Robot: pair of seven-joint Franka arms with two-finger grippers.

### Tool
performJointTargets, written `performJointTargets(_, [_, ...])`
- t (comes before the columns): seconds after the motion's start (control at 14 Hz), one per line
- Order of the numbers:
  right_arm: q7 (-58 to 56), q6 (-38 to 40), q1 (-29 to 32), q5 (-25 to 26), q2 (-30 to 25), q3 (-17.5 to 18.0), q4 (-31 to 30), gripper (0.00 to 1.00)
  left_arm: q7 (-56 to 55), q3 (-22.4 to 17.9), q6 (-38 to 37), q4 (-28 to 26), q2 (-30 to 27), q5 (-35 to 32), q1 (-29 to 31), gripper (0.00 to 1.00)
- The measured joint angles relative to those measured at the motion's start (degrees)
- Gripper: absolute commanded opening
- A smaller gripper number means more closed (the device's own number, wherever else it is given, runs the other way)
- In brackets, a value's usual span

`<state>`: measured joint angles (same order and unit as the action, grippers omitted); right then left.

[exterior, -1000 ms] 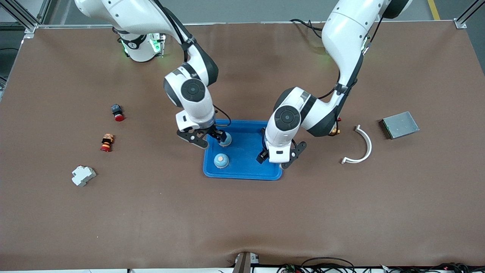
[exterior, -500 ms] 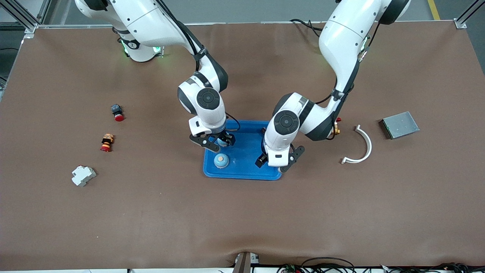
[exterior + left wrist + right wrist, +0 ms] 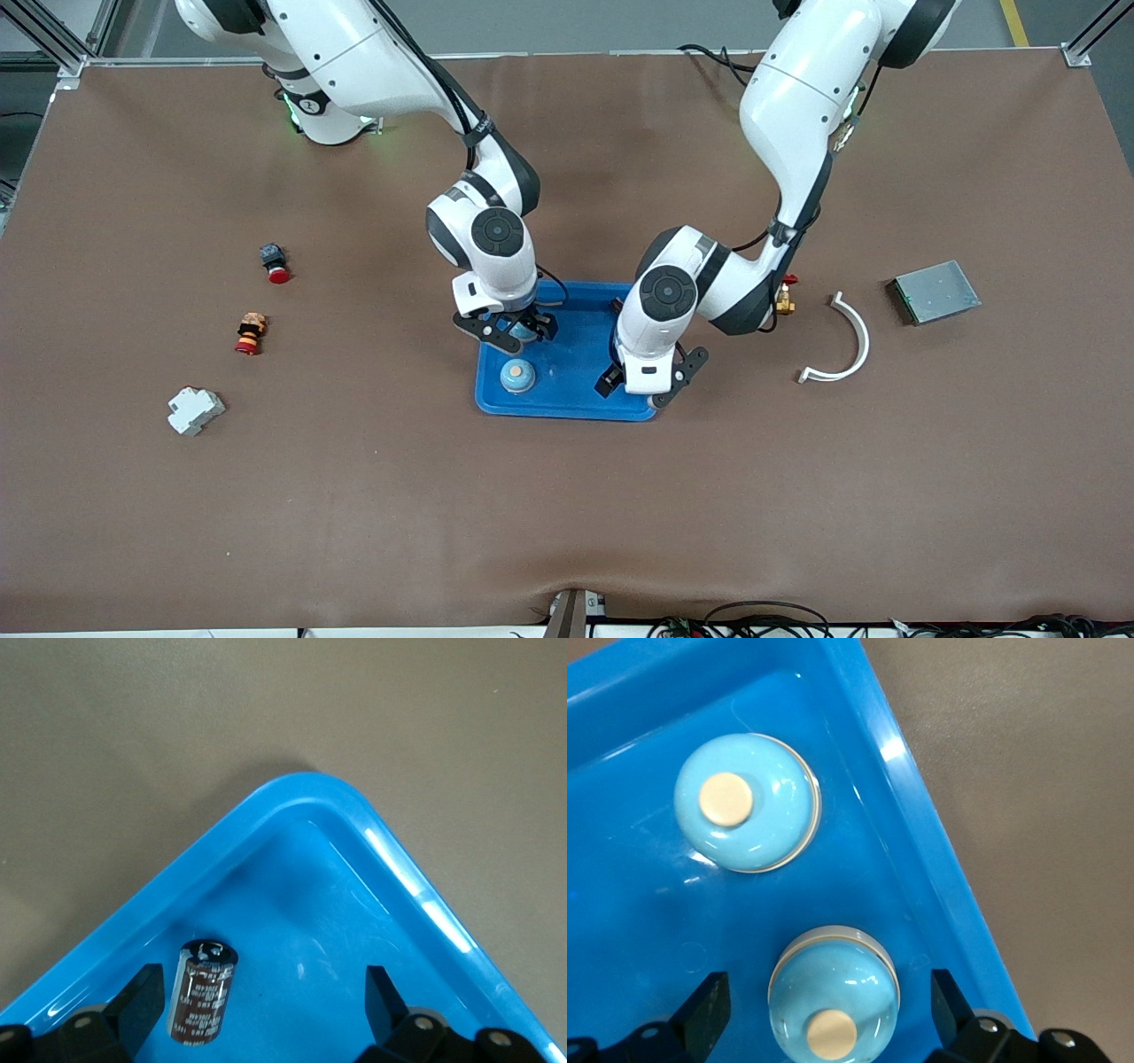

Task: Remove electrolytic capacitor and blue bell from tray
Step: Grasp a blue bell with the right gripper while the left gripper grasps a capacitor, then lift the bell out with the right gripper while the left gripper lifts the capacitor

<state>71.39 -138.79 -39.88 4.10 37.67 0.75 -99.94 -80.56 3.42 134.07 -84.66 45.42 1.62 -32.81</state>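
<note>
A dark brown capacitor [image 3: 202, 992] lies on its side in a corner of the blue tray [image 3: 292, 793]. My left gripper [image 3: 261, 1005] is open just above it, with the capacitor close to one finger; in the front view this gripper [image 3: 640, 390] hides the capacitor. Two light-blue dome bells sit in the tray [image 3: 921, 833]. My right gripper [image 3: 828, 1010] is open around one bell [image 3: 833, 992], with a gap on each side. The other bell [image 3: 747, 803] stands free beside it, nearer to the front camera [image 3: 518, 375]. The right gripper [image 3: 518, 330] is over the tray [image 3: 576, 350].
Toward the right arm's end lie two red-capped buttons [image 3: 274, 262] [image 3: 250, 333] and a white block [image 3: 195, 410]. Toward the left arm's end lie a white curved piece [image 3: 861, 330], a grey metal box [image 3: 935, 291] and a small brass part [image 3: 784, 306].
The right arm's wrist has swung in over the tray and its gripper has shifted slightly toward the free bell. The left gripper has shifted a little farther in over the tray.
</note>
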Motion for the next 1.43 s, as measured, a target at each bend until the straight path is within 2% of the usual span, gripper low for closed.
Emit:
performJointTargets(0.21, [0.57, -0.36, -0.38, 0.0, 0.34, 0.0, 0.38, 0.99, 0.0, 0.01, 0.25, 0.06, 0.56, 0.0, -0.08, 1.0])
performJointTargets(0.29, [0.76, -0.4, -0.59, 0.0, 0.34, 0.0, 0.41, 0.91, -0.01, 0.03, 0.26, 0.07, 0.69, 0.0, -0.24, 1.0])
performJointTargets(0.36, [1.03, -0.41, -0.8, 0.0, 0.34, 0.0, 0.41, 0.79, -0.06, 0.05, 0.26, 0.07, 0.78, 0.0, -0.45, 1.0])
performJointTargets(0.43, [1.14, -0.43, -0.96, 0.0, 0.34, 0.0, 0.42, 0.6, -0.1, 0.05, 0.26, 0.08, 0.86, 0.0, -0.66, 1.0])
performJointTargets(0.5, [1.19, -0.45, -1.06, 0.02, 0.34, 0.0, 0.43, 0.52, -0.13, 0.06, 0.26, 0.08, 0.95, 0.0, -0.87, 1.0])
performJointTargets(0.57, [1.19, -0.45, -1.08, 0.04, 0.34, 0.0, 0.44, 0.52, -0.18, 0.06, 0.26, 0.08, 1.04, 0.0, -1.04, 1.0])
performJointTargets(0.64, [1.2, -0.45, -1.08, 0.08, 0.32, -0.02, 0.48, 0.35, -0.21, 0.06, 0.26, 0.08, 1.15, 0.0, -1.15, 1.0])
performJointTargets(0.71, [1.2, -0.45, -1.08, 0.1, 0.32, -0.02, 0.62, 0.04, -0.22, 0.06, 0.26, 0.08, 1.31, 0.0, -1.18, 1.0])
performJointTargets(0.79, [1.19, -0.46, -1.08, 0.12, 0.33, -0.04, 0.65, 0.0, -0.22, 0.05, 0.26, 0.08, 1.49, 0.0, -1.18, 1.0])
performJointTargets(1.07, [1.16, -0.15, -1.08, 0.25, 0.33, -0.27, 1.94, 0.0, -0.22, 0.05, 0.27, 0.08, 1.83, 0.0, -1.18, 1.0])
performJointTargets(1.21, [-0.19, 2.68, -1.08, 0.33, 0.22, -0.42, 3.61, 0.0, -0.22, 0.05, 0.27, 0.08, 1.86, 0.0, -1.18, 1.0])
performJointTargets(1.29, [-1.93, 5.25, -1.06, 0.33, -0.13, -0.56, 4.6, 0.0, -0.22, 0.05, 0.26, 0.08, 1.87, 0.0, -1.18, 0.95])
performJointTargets(1.43, [-7.02, 11.2, -0.4, 0.33, -2.29, -1.15, 6.12, 0.0, -0.27, 0.04, 0.27, 0.08, 1.88, 0.0, -1.18, 0.69])
